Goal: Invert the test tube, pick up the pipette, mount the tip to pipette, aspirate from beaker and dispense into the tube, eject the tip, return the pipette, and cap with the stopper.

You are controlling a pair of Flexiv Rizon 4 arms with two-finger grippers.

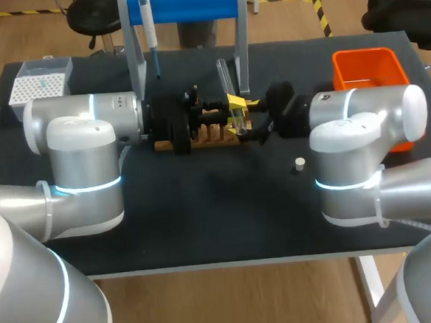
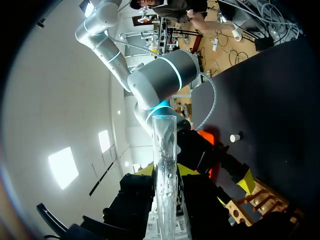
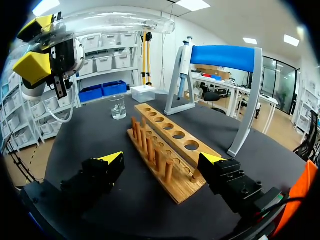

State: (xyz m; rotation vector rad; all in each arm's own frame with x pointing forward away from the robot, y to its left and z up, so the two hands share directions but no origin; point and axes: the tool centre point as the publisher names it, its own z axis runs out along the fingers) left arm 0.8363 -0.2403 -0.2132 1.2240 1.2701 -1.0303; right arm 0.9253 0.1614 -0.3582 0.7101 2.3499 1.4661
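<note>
Right wrist view: inverting the test tube (image 3: 115, 22) seems to be the step in hand. The left end effector (image 3: 36, 45) pinches it, roughly level, above the wooden rack (image 3: 170, 132). The right end effector (image 3: 162, 159) is spread over the rack, apart from the tube. The next move needs a careful turn of the wrist.

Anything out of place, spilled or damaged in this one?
Nothing looks spilled or broken. The test tube is out of the wooden rack, clamped sideways in the left jaws, in the air; the right jaws stand open facing the rack's end. The stopper lies loose on the table.
</note>
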